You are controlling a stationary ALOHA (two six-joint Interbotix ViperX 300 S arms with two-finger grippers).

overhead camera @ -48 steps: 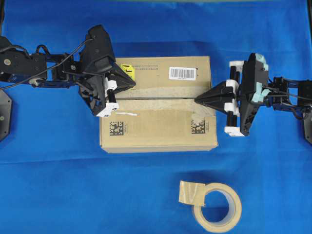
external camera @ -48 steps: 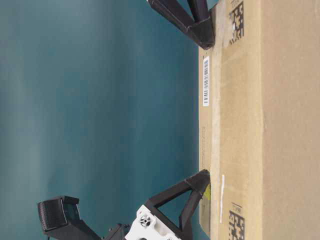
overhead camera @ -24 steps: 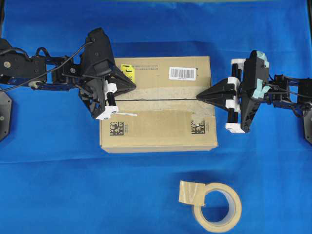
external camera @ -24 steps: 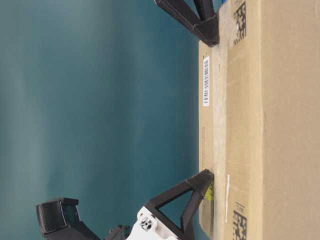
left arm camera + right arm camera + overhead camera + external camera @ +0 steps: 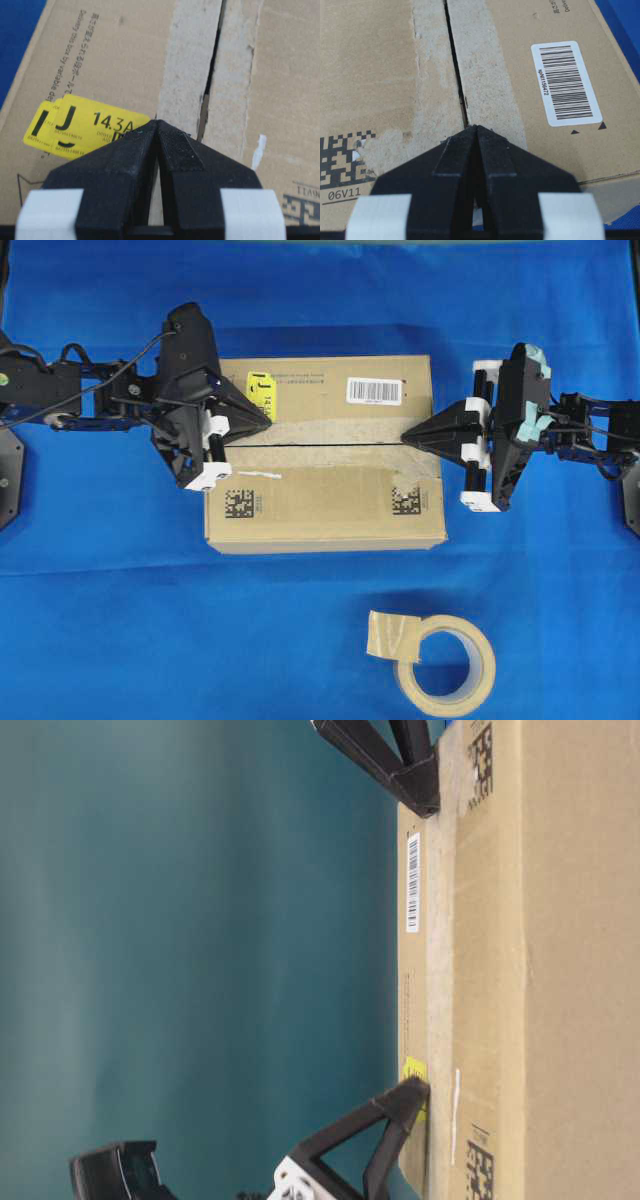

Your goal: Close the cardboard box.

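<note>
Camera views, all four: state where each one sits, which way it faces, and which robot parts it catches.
Overhead exterior: above the table, looking straight down on the cardboard box, tape roll, left end effector and right end effector.
Table-level exterior: low and rotated sideways; box side, both end effector tips at the top flaps.
Left wrist: behind its shut fingers, facing the yellow sticker and flap seam.
Right wrist: likewise, facing the barcode label.
Both wrist views share the seam.

Overhead looks straight down; both close wrist views share the cardboard box (image 5: 325, 452) seam.
</note>
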